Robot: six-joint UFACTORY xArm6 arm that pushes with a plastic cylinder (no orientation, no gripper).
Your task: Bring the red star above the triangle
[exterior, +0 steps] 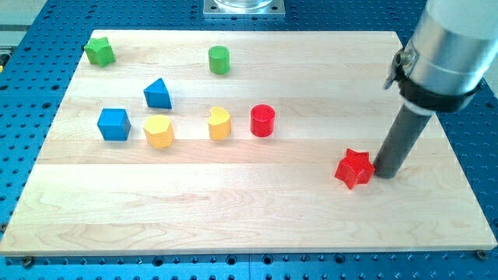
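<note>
The red star (354, 169) lies on the wooden board at the view's right, below the middle. The blue triangle (158, 94) sits at the view's upper left. My tip (386, 173) rests on the board just to the right of the red star, touching or nearly touching its right side. The dark rod rises from there toward the view's top right into the grey arm body.
A green star (99, 51) lies at the board's top left corner and a green cylinder (219, 60) at top middle. A blue cube (113, 124), a yellow hexagon (159, 131), a yellow heart-like block (220, 123) and a red cylinder (263, 120) form a row.
</note>
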